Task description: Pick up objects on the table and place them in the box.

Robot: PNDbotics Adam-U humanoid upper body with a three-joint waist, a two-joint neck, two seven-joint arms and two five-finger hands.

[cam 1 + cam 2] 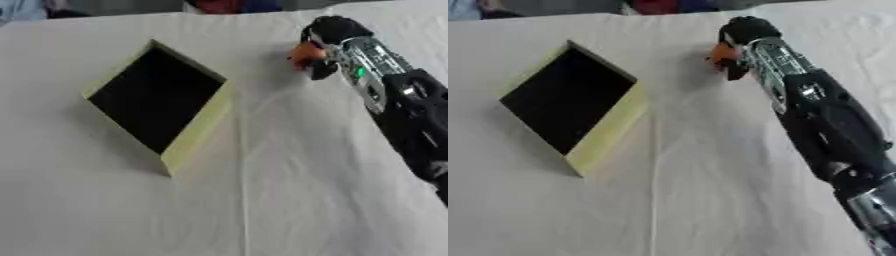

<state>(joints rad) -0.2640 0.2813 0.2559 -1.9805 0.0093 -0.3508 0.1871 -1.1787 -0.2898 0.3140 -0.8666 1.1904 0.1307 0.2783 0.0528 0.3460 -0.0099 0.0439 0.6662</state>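
**Right arm reaching to a small orange object beyond the box**

Nearest the camera, the robot's black and silver right arm [824,125] comes in from the lower right and stretches diagonally toward the far side of the table [289,200], which is draped in a pale cream cloth with soft creases. At the arm's far end, the right hand [325,37] is curled around a small orange object [305,52], with dark fingers showing above and below it. Whether the object rests on the cloth or is lifted cannot be told. The hand and object sit to the right of the box [197,127] and slightly farther back, apart from it. The box is a shallow open tray with pale yellow walls and a black interior, turned diagonally on the cloth.
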